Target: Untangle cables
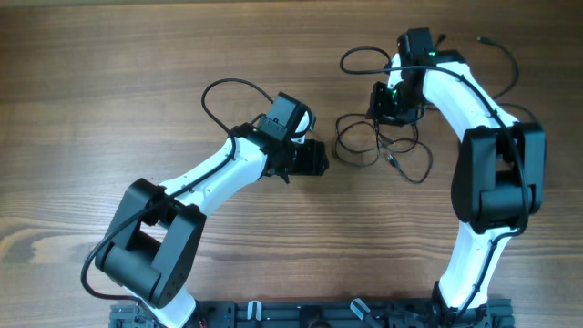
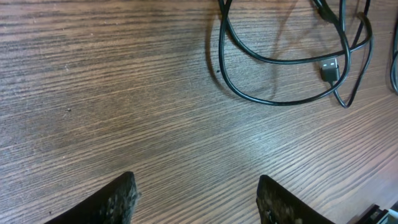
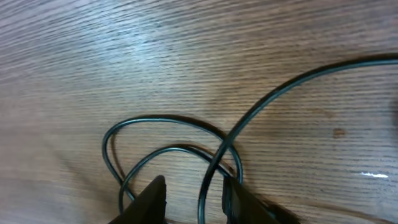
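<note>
Loosely tangled, the cables (image 1: 378,144) lie on the table (image 1: 109,73) at centre right, their loops spreading beneath and beside the right hand (image 3: 194,204), and one plug end (image 2: 331,68) shows in the left wrist view. The left hand (image 2: 196,202) hovers just to the left of the bundle, its fingers spread wide with only bare wood between them. The right hand's fingers (image 3: 152,199) straddle one strand, a narrow gap apart, but whether they pinch it cannot be told.

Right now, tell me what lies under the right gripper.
Black cables cross on the wooden table; one strand runs up between the parted fingers of the right gripper. Where the strands go beneath those fingers is covered.
</note>
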Controlling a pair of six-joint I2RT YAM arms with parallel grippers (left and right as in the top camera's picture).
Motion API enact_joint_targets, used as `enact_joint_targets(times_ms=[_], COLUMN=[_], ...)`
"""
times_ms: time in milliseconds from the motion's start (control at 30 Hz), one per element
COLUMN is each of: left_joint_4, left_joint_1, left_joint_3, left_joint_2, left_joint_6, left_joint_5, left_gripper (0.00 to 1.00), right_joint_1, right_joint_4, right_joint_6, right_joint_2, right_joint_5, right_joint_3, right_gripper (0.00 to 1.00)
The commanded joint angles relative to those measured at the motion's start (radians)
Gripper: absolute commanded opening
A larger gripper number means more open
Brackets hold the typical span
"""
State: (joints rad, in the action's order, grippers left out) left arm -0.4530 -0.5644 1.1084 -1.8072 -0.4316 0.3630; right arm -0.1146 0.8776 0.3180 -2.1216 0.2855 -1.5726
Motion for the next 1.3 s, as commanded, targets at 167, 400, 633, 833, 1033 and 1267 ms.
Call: enact_joint_targets(times_ms=[167,400,633,833,1033,1267], left_joint_4=[-0.011,-0.016,-0.024,-0.010,-0.020,-0.038], left_joint_1=[0.002,0.002,0.002,0.002,0.002,0.002], left_joint_3=[0.005,0.005,0.005,0.005,0.005,0.005], left_joint_2=[-0.005,-0.005,-0.005,-0.005,-0.005,-0.005], left_joint_6=[0.005,0.005,0.005,0.005,0.005,0.005], left_joint_5=[-0.017,-0.017,-0.017,-0.017,-0.017,-0.017], left_gripper=[0.64,0.64,0.63,0.64,0.64,0.64], right_joint_1=[-0.004,0.111,0.296,0.295,0.282,0.469], right_joint_4=[-0.006,-0.077,-0.202,0.038,0.167,0.084], right_joint_6=[0.056,-0.100,0.073,-0.222,-0.305,-0.070], right_joint_2=[-0.014,0.100,0.296,0.400,0.400,0.407], right_joint_5=[-0.006,0.755,0.424,0.748,0.306,-0.293], right_joint_3=[0.029,-0.165,-0.174,-0.174,-0.174,-0.237], right_gripper=[0.04,0.04,0.04,0.04,0.04,0.04])
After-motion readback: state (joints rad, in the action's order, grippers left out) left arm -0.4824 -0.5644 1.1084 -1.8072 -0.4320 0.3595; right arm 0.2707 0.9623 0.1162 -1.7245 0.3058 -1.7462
